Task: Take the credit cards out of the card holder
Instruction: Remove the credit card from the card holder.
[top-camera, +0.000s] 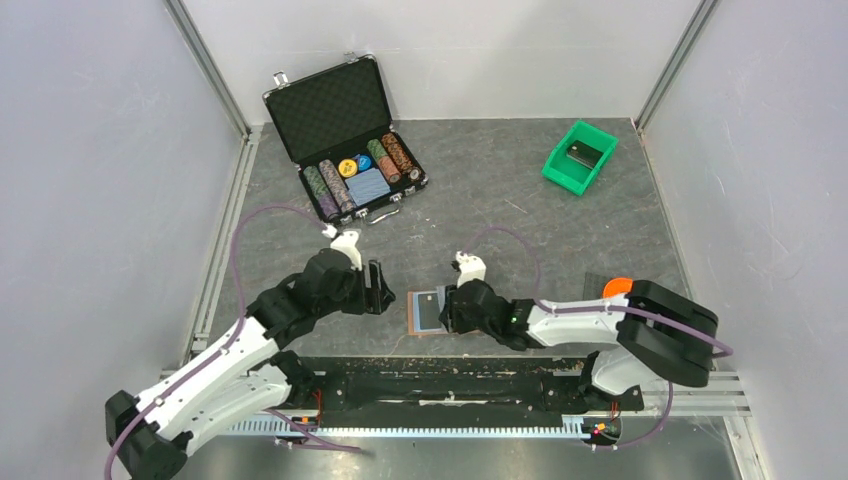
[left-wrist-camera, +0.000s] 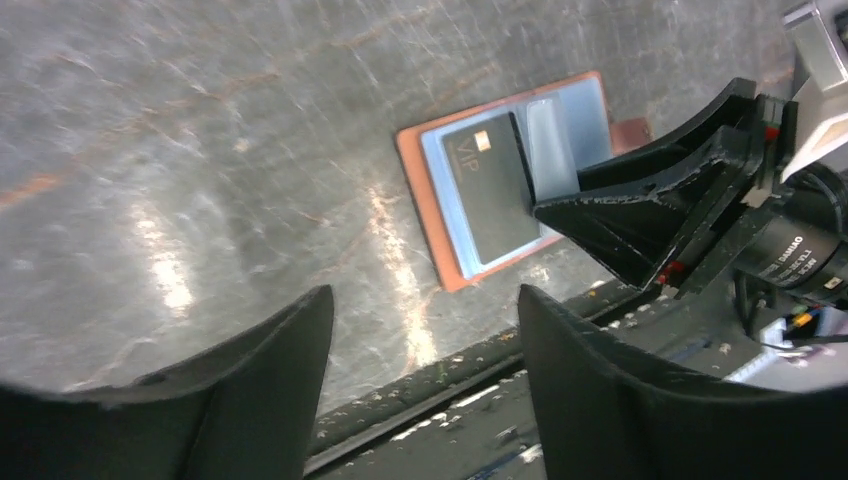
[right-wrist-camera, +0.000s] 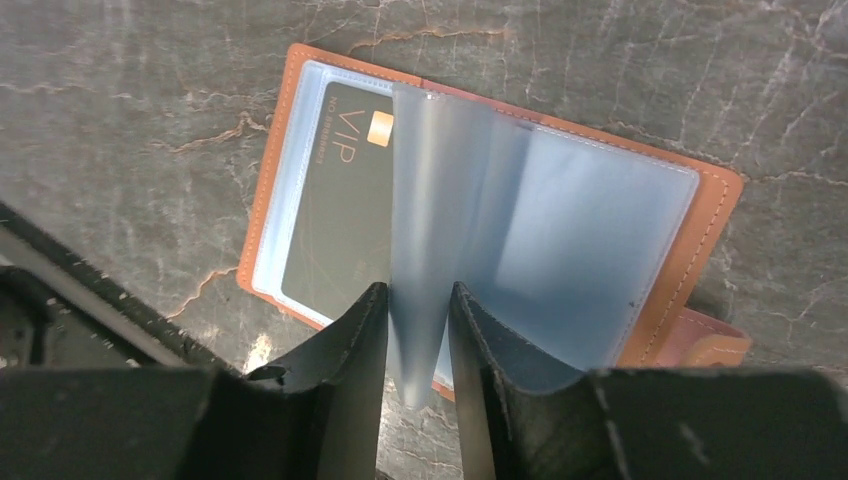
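Pinching narrowly, the right gripper (right-wrist-camera: 418, 295) holds a clear sleeve (right-wrist-camera: 440, 170) of the open card holder (right-wrist-camera: 715, 200) upright between the arms, a dark credit card (right-wrist-camera: 335, 200) sits pocketed beside it, so the wide-open left gripper (left-wrist-camera: 425, 300) should next draw it out.

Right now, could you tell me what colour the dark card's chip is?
Orange square chip, clearest in the right wrist view.

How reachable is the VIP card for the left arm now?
Probably yes: the left end effector is open beside the card holder, and the right end effector holds the clear sleeve off the card.
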